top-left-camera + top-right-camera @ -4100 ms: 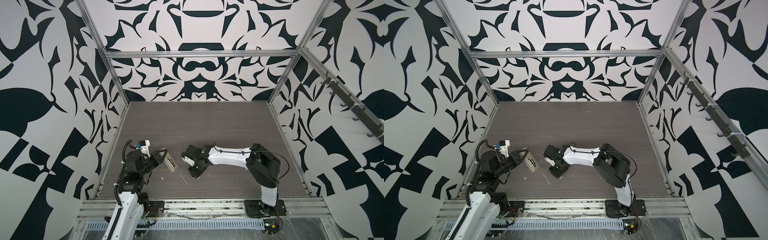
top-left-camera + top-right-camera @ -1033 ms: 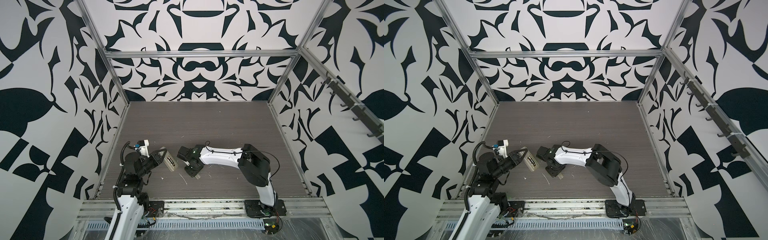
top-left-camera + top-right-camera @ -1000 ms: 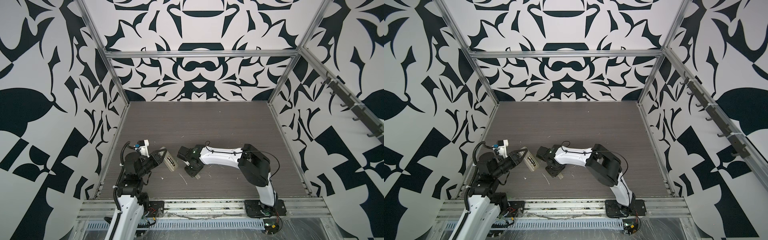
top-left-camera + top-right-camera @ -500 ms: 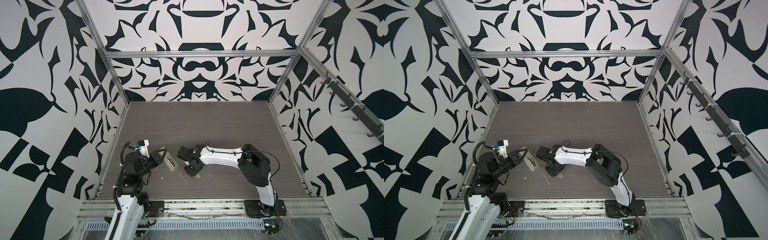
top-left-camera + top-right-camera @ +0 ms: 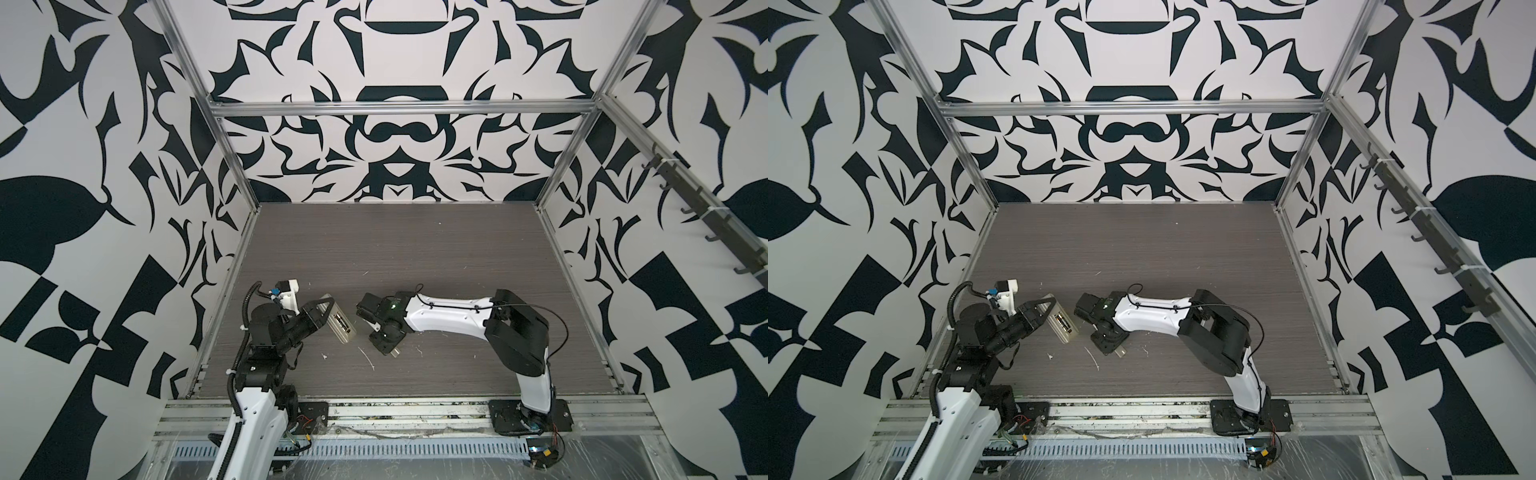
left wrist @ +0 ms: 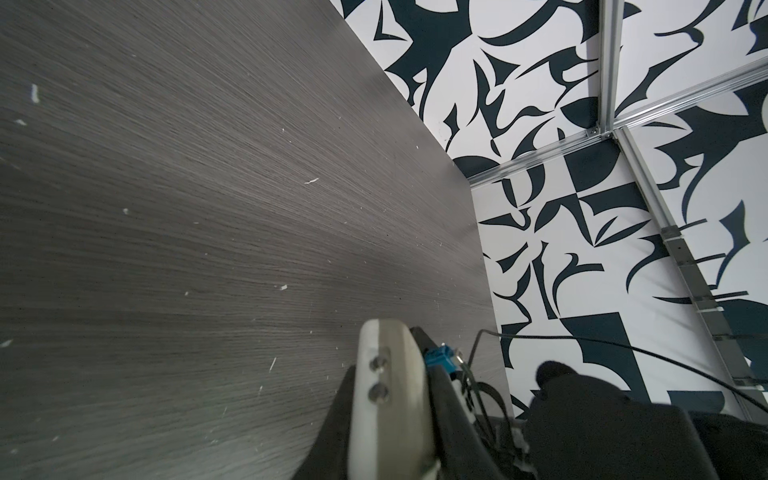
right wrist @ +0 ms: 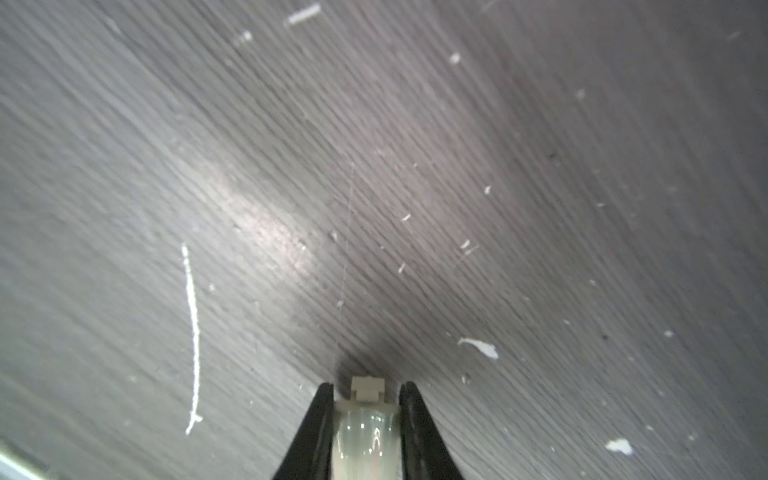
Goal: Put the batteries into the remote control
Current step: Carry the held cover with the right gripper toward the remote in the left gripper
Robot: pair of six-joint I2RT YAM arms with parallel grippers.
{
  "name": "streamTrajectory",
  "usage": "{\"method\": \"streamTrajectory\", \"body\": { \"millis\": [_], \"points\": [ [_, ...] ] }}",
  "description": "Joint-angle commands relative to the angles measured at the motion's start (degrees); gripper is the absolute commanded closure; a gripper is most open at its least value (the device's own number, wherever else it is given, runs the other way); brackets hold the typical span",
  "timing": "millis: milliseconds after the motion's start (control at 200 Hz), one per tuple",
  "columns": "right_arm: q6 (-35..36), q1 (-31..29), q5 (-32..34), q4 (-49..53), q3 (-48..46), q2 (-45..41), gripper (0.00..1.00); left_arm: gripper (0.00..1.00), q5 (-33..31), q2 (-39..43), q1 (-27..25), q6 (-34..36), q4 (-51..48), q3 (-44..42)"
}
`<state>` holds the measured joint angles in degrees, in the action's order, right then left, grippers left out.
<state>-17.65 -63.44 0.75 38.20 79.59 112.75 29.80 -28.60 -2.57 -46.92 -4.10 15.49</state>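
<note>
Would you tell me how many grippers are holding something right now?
2. The left gripper, at the near left, is shut on the remote; the right gripper, near the middle, is shut on a battery.

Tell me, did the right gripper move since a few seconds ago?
Yes. The right gripper, clamping the battery, slid a little left in both top views: away from its base plate, nearer the remote control.
</note>
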Motion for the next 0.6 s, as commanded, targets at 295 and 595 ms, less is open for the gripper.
{"method": "streamTrajectory", "body": {
  "millis": [295,595],
  "points": [
    [-0.02,-0.27,4.4,-3.59,-3.83,-9.21,0.81,1.0,0.39,-1.77,0.25,0.25,2.03,0.69],
    [-1.99,-0.41,8.45,-5.06,-4.53,-12.86,0.83,1.0,3.16,-9.13,0.25,-0.33,4.8,3.04]
  ]
}}
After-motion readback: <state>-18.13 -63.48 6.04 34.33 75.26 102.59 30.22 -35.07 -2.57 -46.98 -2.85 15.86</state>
